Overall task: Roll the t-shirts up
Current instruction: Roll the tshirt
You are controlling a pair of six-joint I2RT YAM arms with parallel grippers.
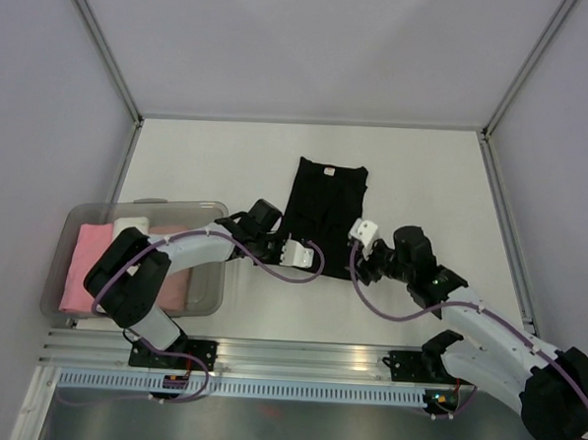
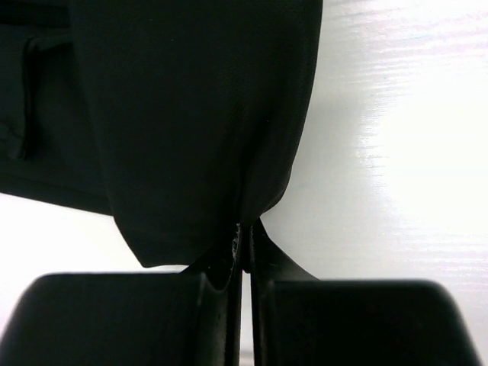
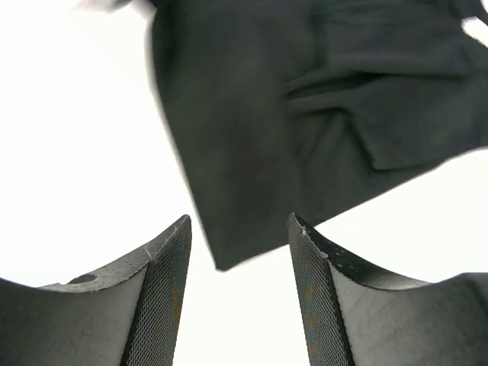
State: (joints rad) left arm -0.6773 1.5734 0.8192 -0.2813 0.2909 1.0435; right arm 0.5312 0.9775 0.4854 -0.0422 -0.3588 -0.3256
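Overhead, a white table (image 1: 209,156) is sitting inside a booth of pale lavender walls (image 1: 313,44). Metal frame posts (image 1: 104,44) are running down to its far corners, and a ribbed aluminium rail (image 1: 297,356) is lining the near edge where the two arms are mounted. The black t-shirt (image 1: 326,207) is lying flat near the middle of the table, folded into a long strip with its neck end farthest from the arms. The left gripper (image 2: 244,245) is pinching the shirt's near left corner, jaws pressed together on the cloth. The right gripper (image 3: 240,229) is hanging over the near right corner with jaws spread wide, gripping nothing. At the left, a clear plastic bin (image 1: 191,207) is holding two pink rolls (image 1: 82,268) and a white roll (image 1: 131,221). The tabletop is glaring brightly in both wrist views.
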